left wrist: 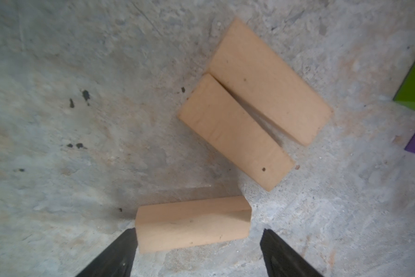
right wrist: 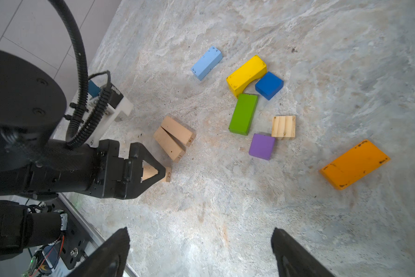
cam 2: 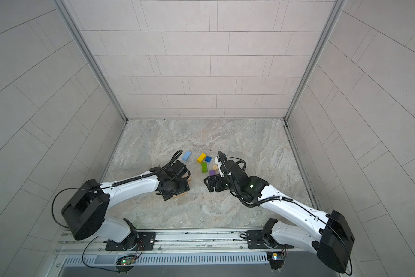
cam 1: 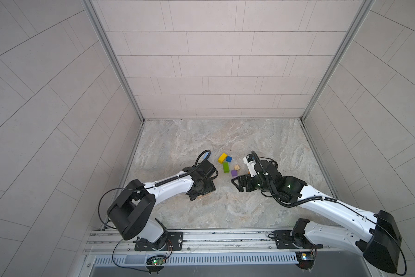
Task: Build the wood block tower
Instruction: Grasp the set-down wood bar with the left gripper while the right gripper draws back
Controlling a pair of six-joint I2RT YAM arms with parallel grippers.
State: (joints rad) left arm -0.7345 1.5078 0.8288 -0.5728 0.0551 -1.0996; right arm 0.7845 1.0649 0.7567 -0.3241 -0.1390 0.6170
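The marble surface [cam 1: 201, 134] is carrying nothing stacked yet; every piece is lying loose. The right gripper [right wrist: 200, 229] is hovering over bare stone, jaws spread and empty. The left gripper [left wrist: 198, 230] is pointing down, jaws open. The orange bar [right wrist: 355, 164] and green bar [right wrist: 243, 114] are lying flat. The tan bar [left wrist: 192, 223] is sitting unclamped between the left jaws, probably the chosen base piece.

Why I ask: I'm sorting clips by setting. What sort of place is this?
Probably a robot lab test cell: tile-patterned walls box in a marbled tabletop, two arms are mounted on an aluminium rail at its edge, and wooden blocks lie on it.
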